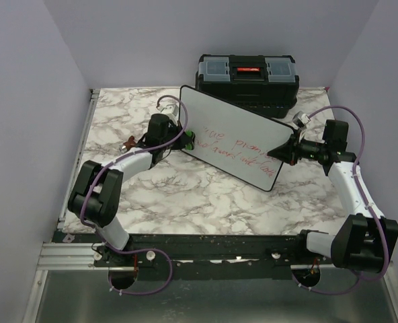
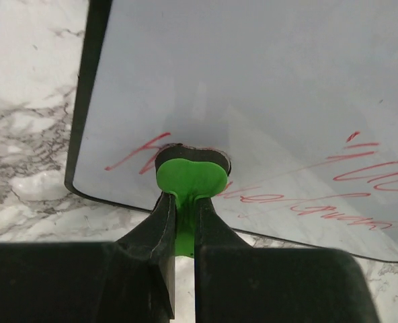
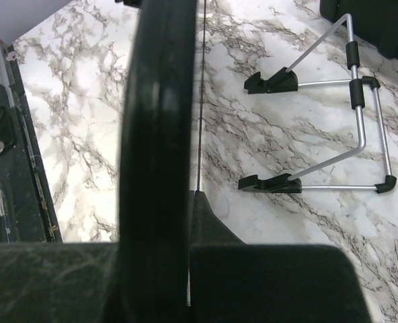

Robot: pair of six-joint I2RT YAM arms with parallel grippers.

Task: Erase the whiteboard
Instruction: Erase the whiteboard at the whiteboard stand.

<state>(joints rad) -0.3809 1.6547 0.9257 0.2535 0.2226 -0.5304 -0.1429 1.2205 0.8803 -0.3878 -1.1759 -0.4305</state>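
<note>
We are erasing: left claw pinching small green eraser.
Right claw clamping white black-framed whiteboard; next needing sweep across red writing ahead of left claw.

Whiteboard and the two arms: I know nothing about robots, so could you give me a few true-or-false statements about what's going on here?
1. The whiteboard carries red writing. True.
2. The left gripper holds a blue eraser. False: it is a green eraser, pressed against the board.
3. The right gripper is clamped on the board's right edge. True.
4. The toolbox lies on top of the whiteboard. False: it stands behind the board, at the far edge of the table.
</note>
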